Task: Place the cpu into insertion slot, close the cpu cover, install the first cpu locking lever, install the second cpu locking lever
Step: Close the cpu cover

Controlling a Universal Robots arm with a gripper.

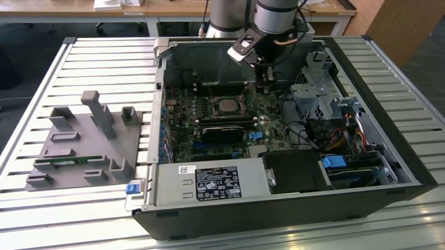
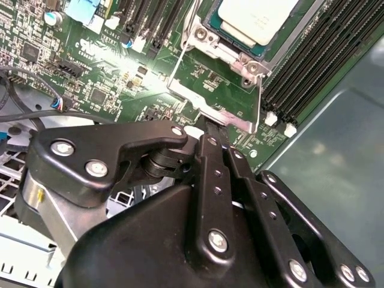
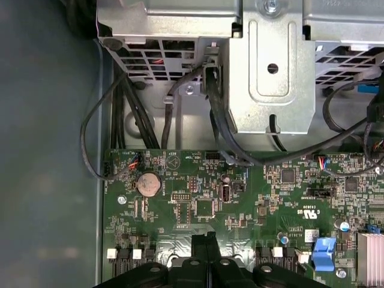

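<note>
Second wrist view shows the cpu (image 2: pixel 258 15) pale, silvery and flat.

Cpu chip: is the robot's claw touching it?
Apart. The second wrist view shows the gripper at the cpu cover's silvery edge, with green board showing between it and the cpu.

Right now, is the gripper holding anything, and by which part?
Nothing that shows. The gripper has its jaws shut together with nothing visible between them, its tip at the edge of the cover. The cpu lies apart from it.
</note>
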